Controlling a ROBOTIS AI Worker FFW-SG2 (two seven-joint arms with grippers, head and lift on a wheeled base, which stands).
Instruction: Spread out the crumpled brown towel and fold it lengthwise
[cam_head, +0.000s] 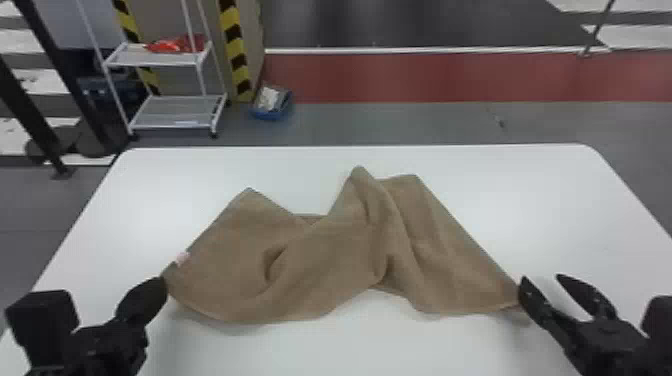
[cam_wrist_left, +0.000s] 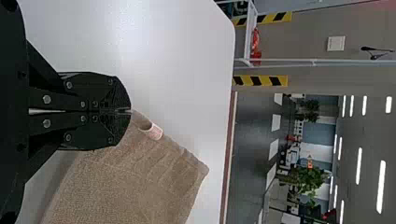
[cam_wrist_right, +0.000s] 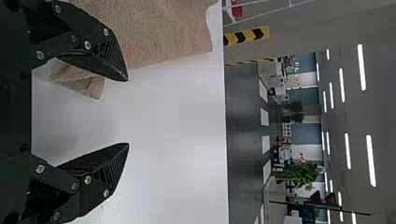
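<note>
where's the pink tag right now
In the head view, the tag is on the left edge of the towel, near the corner pinched by the left gripper.

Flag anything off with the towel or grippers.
Towel is rumpled: folds bunch right of its middle and the far edge notches inward. Left gripper is shut on one corner; right gripper stands open, the near right corner outside its fingers. No visible spill or damage.

A red floor strip (cam_head: 465, 77) crosses behind the table (cam_head: 350, 155).
</note>
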